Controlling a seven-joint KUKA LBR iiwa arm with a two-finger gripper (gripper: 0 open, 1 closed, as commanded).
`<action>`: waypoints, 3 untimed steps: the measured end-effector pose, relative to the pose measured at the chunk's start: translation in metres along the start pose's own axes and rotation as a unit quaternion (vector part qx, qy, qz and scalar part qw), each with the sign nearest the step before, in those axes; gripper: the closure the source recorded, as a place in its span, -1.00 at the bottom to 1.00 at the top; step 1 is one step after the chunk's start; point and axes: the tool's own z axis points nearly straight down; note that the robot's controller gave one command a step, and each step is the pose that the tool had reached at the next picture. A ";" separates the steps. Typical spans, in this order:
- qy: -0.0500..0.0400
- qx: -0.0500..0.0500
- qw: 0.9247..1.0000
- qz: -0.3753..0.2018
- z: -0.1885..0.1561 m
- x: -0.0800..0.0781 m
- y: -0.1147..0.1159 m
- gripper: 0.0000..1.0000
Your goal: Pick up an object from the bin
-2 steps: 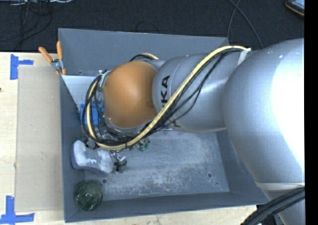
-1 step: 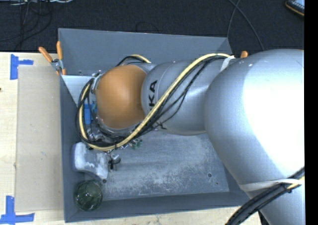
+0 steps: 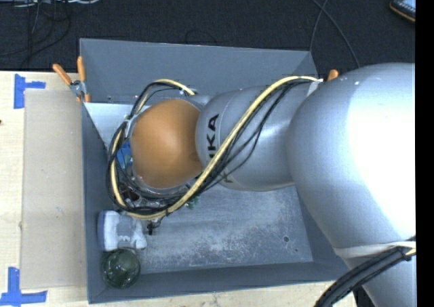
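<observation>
**Bin pick: wrist parked over the corner, not much room down there**

The thing closest to the action is a small white-and-grey lumpy object [image 3: 121,230]. It sits in the near-left corner of the bin [image 3: 237,248], close to the left wall. Just below it, right in the corner, is a dark green glassy ball [image 3: 121,268], and the two look like they're touching or very nearly so. The rest of the bin floor is bare.

The gripper [image 3: 150,223] pokes out from under the orange cover [image 3: 166,143], just beside the white thing's upper right edge. The cover and the yellow and black cables [image 3: 230,137] hide the business end, so I honestly can't tell if it's open or closed. I can't see anything held in it either. The arm [image 3: 271,143] comes in from the right across most of the bin.

What I'd worry about from here:
- The white thing is hemmed in by the wall and the ball. A grab that's a bit off would probably shove it into the corner instead of catching it.
- The ball looks smooth and round, so any nudge likely sends it rolling.
- The wrist is close to the left wall, so scraping the wall on the way down seems possible.
</observation>
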 end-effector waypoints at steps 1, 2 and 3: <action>0.000 0.000 1.000 0.000 0.000 0.000 0.000 1.00; 0.003 -0.002 1.000 0.001 -0.011 0.002 0.001 1.00; 0.000 0.000 1.000 0.001 -0.045 0.000 0.001 1.00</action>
